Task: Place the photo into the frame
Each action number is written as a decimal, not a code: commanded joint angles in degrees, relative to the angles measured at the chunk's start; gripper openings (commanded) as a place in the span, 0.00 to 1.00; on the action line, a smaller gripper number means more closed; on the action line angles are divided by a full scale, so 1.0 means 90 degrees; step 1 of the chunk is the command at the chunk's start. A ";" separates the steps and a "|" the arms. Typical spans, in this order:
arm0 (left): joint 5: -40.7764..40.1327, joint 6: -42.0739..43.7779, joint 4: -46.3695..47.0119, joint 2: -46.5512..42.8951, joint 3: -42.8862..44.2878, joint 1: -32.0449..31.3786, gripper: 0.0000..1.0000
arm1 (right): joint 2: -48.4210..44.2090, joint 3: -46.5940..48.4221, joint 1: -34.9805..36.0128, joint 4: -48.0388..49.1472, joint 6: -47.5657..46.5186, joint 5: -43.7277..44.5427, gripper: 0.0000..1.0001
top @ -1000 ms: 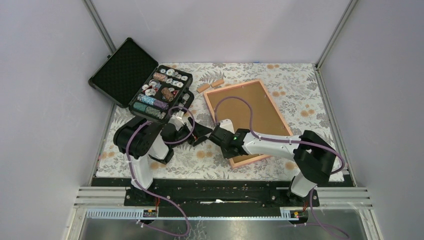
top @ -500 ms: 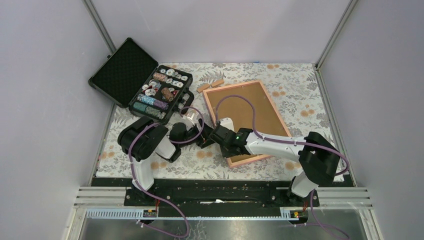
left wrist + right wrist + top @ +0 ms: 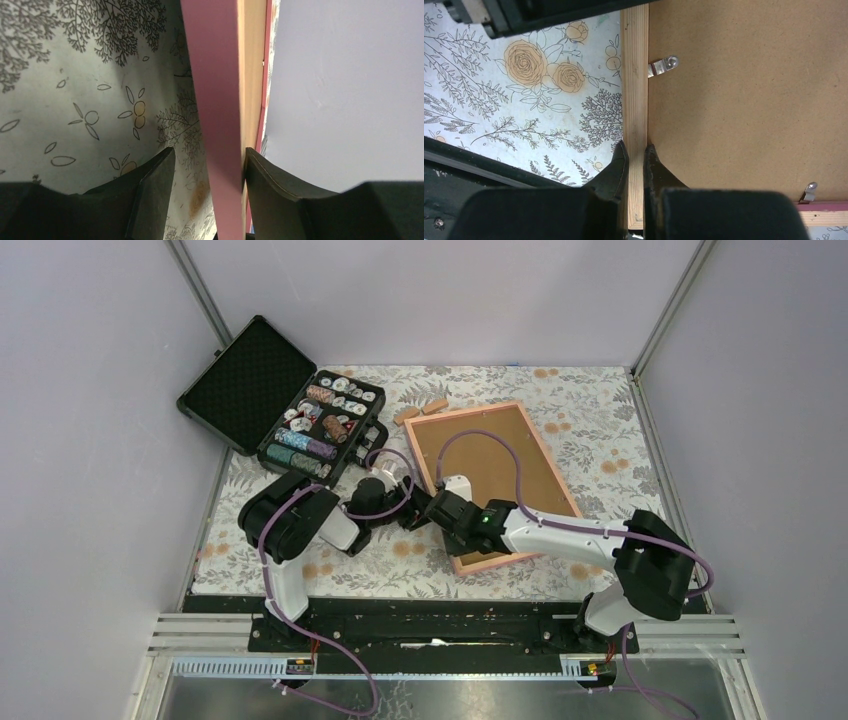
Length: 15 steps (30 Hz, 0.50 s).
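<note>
Moved since a second ago: your left arm has swung right, bringing the left gripper (image 3: 408,512) up to the frame (image 3: 463,415).

- Right gripper (image 3: 634,156): nearest, pinched tight on the frame's left long rail by its near-left corner.
- Left gripper: just beyond, reaching in from the left. Its fingers (image 3: 155,180) are parted astride the same rail, one touching, nothing clamped.
- Frame: right of the worktop (image 3: 600,410) centre, back upward. The long axis runs near to far, leaning slightly left.
- Backing board (image 3: 500,455): brown, seated inside the rails under metal tabs (image 3: 663,65).
- Photo: not in view.
- Wooden blocks (image 3: 420,411): just off the frame's far-left corner.
- Open case (image 3: 250,380): far-left corner.
</note>
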 commanded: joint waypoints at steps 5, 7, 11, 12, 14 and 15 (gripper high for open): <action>-0.0446 0.0392 -0.0876 -0.0366 0.0406 -0.0133 0.54 | -0.0414 -0.0127 -0.0002 0.0789 0.0274 -0.0374 0.00; -0.0453 0.0504 -0.1138 -0.0409 0.0594 -0.0182 0.57 | -0.0436 -0.0180 0.0003 0.0839 0.0285 -0.0402 0.00; -0.0540 0.0532 -0.1346 -0.0508 0.0720 -0.0199 0.55 | -0.0512 -0.0205 0.0003 0.0895 0.0285 -0.0401 0.00; -0.0568 0.0522 -0.1367 -0.0512 0.0761 -0.0199 0.54 | -0.0527 -0.0196 0.0000 0.0906 0.0274 -0.0402 0.00; -0.0526 0.0416 -0.1378 -0.0411 0.0863 -0.0208 0.49 | -0.0565 -0.0195 0.0000 0.0926 0.0224 -0.0407 0.00; -0.0465 0.0348 -0.1385 -0.0344 0.0936 -0.0208 0.44 | -0.0597 -0.0216 0.0002 0.0935 0.0196 -0.0406 0.00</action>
